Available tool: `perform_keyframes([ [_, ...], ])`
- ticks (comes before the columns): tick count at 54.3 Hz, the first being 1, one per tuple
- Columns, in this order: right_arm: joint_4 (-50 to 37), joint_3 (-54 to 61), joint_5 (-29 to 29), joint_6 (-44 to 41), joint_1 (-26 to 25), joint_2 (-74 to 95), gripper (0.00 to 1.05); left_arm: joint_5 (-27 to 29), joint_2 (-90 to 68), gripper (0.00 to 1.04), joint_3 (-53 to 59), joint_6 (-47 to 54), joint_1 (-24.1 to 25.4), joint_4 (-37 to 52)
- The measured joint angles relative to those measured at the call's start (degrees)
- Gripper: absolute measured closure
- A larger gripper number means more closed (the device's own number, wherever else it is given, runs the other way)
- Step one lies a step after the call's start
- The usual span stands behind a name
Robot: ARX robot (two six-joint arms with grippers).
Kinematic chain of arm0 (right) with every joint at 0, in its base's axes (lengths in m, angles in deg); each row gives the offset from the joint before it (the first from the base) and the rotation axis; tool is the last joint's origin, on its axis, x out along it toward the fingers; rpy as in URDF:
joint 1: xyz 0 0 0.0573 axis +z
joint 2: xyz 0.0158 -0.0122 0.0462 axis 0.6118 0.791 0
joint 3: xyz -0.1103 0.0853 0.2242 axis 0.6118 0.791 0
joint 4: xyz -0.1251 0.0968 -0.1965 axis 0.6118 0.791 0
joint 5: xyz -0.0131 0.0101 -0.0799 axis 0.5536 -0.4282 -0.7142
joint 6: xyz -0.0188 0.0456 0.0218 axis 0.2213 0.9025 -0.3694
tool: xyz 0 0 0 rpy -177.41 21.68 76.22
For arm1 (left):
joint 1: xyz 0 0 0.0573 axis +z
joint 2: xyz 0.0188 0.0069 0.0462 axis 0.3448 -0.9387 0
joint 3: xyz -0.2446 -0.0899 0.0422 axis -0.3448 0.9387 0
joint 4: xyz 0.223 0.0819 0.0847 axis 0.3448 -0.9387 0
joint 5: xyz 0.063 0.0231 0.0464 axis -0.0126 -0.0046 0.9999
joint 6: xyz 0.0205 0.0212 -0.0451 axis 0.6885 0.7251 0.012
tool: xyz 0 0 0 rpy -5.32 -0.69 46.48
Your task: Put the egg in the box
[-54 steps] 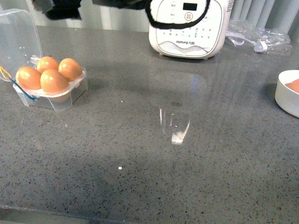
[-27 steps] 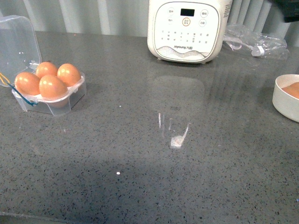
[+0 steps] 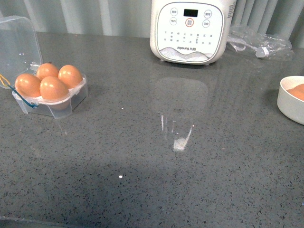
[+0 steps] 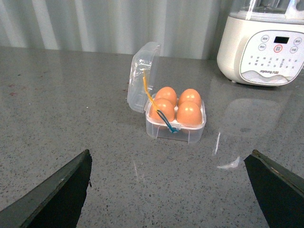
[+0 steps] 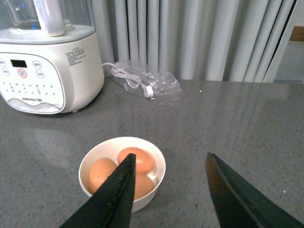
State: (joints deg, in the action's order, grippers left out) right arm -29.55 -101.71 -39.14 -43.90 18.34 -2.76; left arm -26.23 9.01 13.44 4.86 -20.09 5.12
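The box (image 3: 52, 102), a clear plastic case with its lid (image 3: 19, 45) hinged up, stands at the left of the grey counter. Several orange-brown eggs fill its slots, among them one egg (image 3: 53, 88) at the front. In the left wrist view the box (image 4: 175, 129) with its eggs (image 4: 188, 113) lies ahead of my left gripper (image 4: 171, 190), which is open and empty and well short of it. My right gripper (image 5: 168, 190) is open and empty, with one finger (image 5: 111, 199) in front of the white bowl (image 5: 118, 139). Neither arm shows in the front view.
The white bowl (image 3: 287, 102) at the counter's right edge holds three more eggs (image 5: 140, 159). A white kitchen appliance (image 3: 190, 31) stands at the back centre, with a plastic bag holding a cable (image 3: 259, 40) to its right. Curtains hang behind.
Dark arm shapes crossed the top of the front view a second ago. One lingered at the top right half a second ago; now none shows. The box and eggs have not moved.
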Motion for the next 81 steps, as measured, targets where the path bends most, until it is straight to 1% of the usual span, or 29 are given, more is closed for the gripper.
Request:
perform_keyframes([
  [7,1.70,5.70,-4.55,0.74,4.09,-8.74,0.90,-0.04,0.02,0.07,0.00,0.00,0.00,0.00],
  [10,2.43,7.19,-5.92,0.83,5.57,-10.62,1.01,-0.02,0.02,0.07,0.00,0.00,0.00,0.00],
  [11,2.67,7.69,-6.21,0.72,6.05,-11.28,1.02,-0.02,0.02,0.07,0.00,0.00,0.00,0.00],
  [20,5.68,11.26,-10.38,0.92,10.21,-17.92,1.02,-0.04,0.02,0.07,0.00,0.00,0.00,0.00],
  [30,9.75,13.60,-13.49,0.92,13.68,-24.50,1.02,-0.02,0.02,0.07,0.00,0.00,0.00,0.00],
  [33,10.95,14.03,-17.86,0.94,16.35,-26.08,1.02,-0.02,0.02,0.07,0.00,0.00,0.00,0.00],
  [34,11.34,14.19,-18.47,0.94,17.20,-26.64,1.02,-0.02,0.02,0.07,0.00,0.00,0.00,0.00],
  [39,12.85,14.75,-18.51,0.92,19.02,-28.83,1.02,-0.04,0.02,0.07,0.00,0.00,0.00,0.00],
  [42,13.99,15.06,-18.69,0.92,19.17,-30.36,1.02,-0.04,0.02,0.07,0.00,0.00,0.00,0.00],
  [48,12.87,16.94,-18.95,0.92,19.17,-31.61,1.02,-0.02,0.02,0.07,0.00,0.00,0.00,0.00],
  [81,24.55,16.94,-18.95,0.94,19.17,-43.58,1.02,-0.04,0.02,0.07,0.00,0.00,0.00,0.00],
])
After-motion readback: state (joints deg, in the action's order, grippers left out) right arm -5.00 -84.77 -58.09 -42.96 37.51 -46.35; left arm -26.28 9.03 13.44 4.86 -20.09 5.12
